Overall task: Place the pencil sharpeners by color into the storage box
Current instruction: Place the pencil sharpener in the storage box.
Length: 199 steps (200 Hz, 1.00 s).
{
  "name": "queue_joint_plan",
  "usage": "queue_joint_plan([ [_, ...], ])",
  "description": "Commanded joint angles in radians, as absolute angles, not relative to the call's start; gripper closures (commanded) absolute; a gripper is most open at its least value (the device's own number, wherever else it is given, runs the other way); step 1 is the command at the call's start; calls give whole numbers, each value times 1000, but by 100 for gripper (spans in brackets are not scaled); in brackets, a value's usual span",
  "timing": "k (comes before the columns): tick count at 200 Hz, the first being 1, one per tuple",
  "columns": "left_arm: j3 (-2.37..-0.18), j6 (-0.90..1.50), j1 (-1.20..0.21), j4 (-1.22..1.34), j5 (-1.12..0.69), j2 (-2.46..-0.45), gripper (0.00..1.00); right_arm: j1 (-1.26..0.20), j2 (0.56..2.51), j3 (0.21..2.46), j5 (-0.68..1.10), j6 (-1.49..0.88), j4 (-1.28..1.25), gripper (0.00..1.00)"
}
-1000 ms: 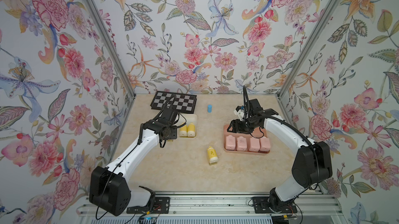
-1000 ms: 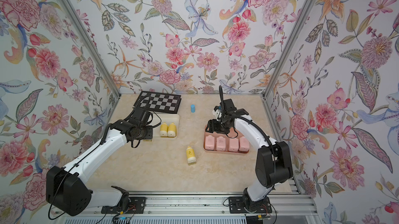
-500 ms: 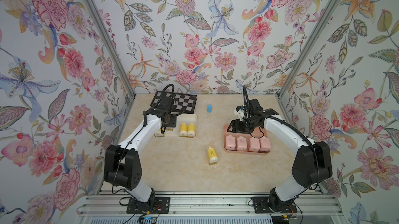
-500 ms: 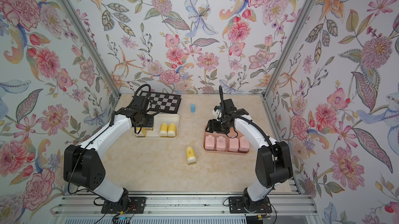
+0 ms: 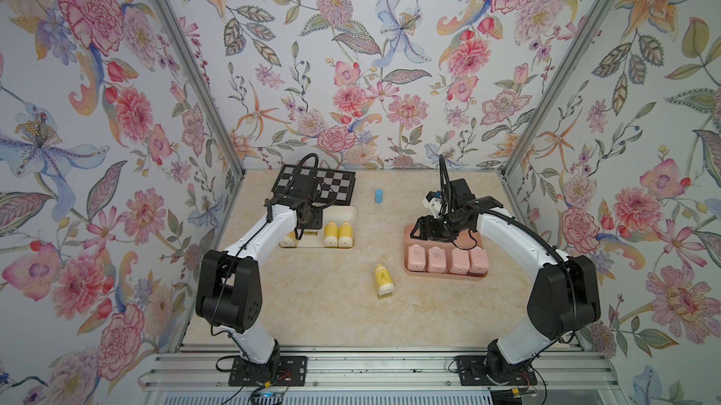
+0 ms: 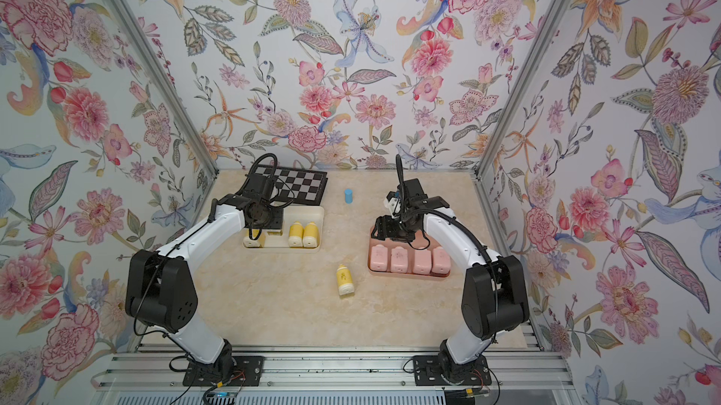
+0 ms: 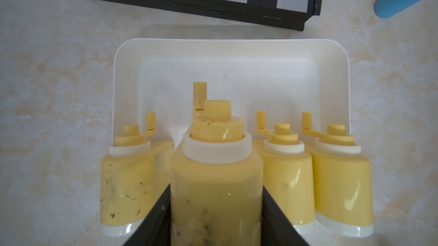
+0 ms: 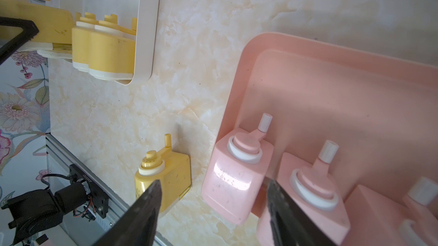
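Over the white tray (image 5: 351, 210) at the far left of the table (image 5: 312, 305), the left gripper (image 7: 216, 192) was clamped on a yellow sharpener (image 7: 216, 162), its jaws pressed flat against both sides of the body. A second before, that arm had stretched in from the near left with the gripper at the tray's near edge. It had since swung round and carried the piece to the gap between the sharpeners already seated there. I judged this to be the placing step: the piece needed only lowering and release (whether its base already touched the tray floor, I could not tell). The right gripper (image 8: 214, 182) had not moved in that second. It hovered over the far-left part of the pink tray (image 8: 331, 90), jaws partly apart and holding nothing.

Counted, there were five yellow sharpeners:
- Three seated in the white tray, one left of the gap (image 7: 125, 180) and two right of it (image 7: 286, 185) (image 7: 341, 185).
- One in the grip.
- One loose yellow sharpener (image 5: 383, 280) lying on the table between the trays, nearer than both.

The four pink sharpeners (image 5: 415, 258) (image 5: 436, 259) (image 5: 458, 260) (image 5: 478, 261) stood in a row along the pink tray's near side, so that colour looked finished. One blue cylinder (image 5: 378, 195) and one checkerboard (image 5: 335, 184) stood at the far side.
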<state>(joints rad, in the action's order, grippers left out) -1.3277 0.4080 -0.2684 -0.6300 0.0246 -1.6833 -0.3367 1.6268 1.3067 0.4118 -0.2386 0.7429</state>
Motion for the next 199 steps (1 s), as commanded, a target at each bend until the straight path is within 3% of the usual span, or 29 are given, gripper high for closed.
queue_joint_plan([
  [1, -1303, 420, -260, -593, 9, -1702, 60, -333, 1608, 1299, 420, -222, 750, 29],
  [199, -1211, 460, -262, -522, -40, -1726, 60, -333, 1615, 1304, 424, -224, 750, 29],
])
